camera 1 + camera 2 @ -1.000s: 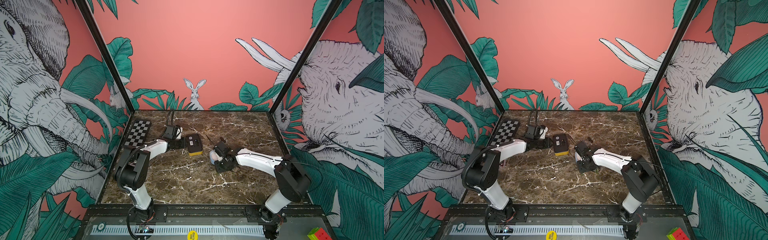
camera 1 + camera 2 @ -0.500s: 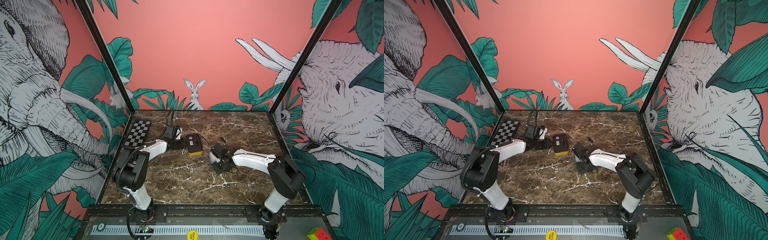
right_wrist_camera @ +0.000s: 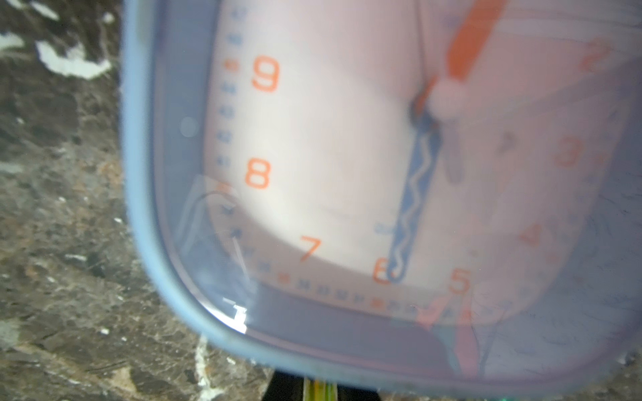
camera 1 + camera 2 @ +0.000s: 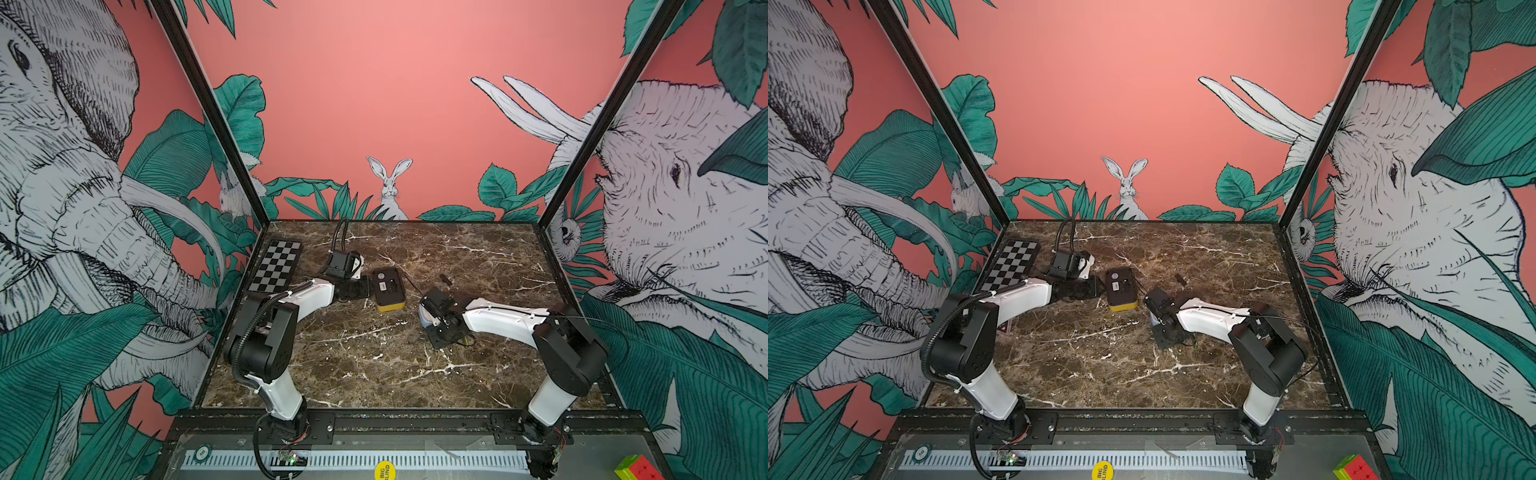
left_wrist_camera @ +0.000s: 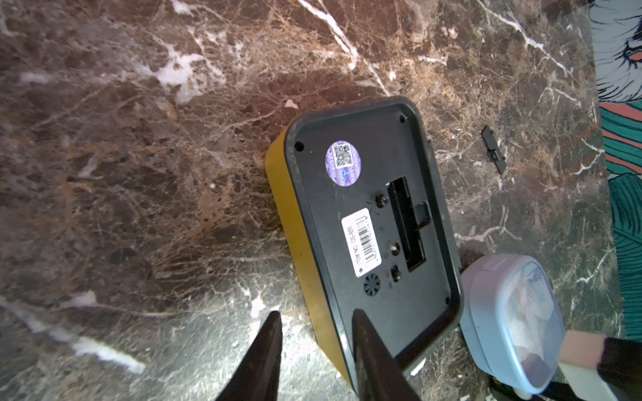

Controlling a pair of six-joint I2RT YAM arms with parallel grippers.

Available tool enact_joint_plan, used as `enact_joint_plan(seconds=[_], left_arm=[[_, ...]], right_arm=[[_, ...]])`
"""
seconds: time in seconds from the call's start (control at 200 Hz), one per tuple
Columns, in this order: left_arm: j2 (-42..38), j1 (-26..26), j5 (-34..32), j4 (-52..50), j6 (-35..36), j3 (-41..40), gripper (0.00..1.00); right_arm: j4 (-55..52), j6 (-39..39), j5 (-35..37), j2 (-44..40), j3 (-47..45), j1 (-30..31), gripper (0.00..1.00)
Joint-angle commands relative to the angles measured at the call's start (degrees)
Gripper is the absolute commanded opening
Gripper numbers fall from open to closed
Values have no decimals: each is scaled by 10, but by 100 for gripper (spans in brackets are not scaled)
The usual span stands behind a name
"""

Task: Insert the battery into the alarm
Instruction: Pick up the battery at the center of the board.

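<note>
The alarm lies face down, a black back on a yellow body, and its battery slot is uncovered and dark. My left gripper is open, its jaws standing apart on either side of the alarm's near corner. My right gripper points down at the table right of the alarm. In the right wrist view a yellow-green battery sits between its dark fingers. The fingertips are hidden behind a light blue clock.
The light blue clock stands against the right gripper, close to the alarm's end. A small black battery cover lies behind it. A checkerboard lies at the back left. Walls with a jungle print enclose the marble table.
The right gripper's jaws have closed in. The right arm's elbow has swung slightly left. The left arm and the alarm have not moved.
</note>
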Motion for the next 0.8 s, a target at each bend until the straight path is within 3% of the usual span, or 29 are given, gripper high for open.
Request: enact_joint_plan(seconds=[0.0,0.305,0.49,0.665,0.795], left_arm=[[-32,-6,-7,-10,8,11,36],[-89,-23,-11,35,54,-20,37],[-135,-48,-37,48,135,-30,37],[-173,-86,-56,86,271,-55,33],[-190,-132,-59,132,432,-83,30]], right_arm=[[-23,-1,-13,5,-16,3,10],[-100,0,-36,-103,33,-5,6],[-154,-13,-120,-134,81,-61,6],[-211,-43,-213,-104,164,-132,7],[-249,-65,-296,-59,232,-182,7]])
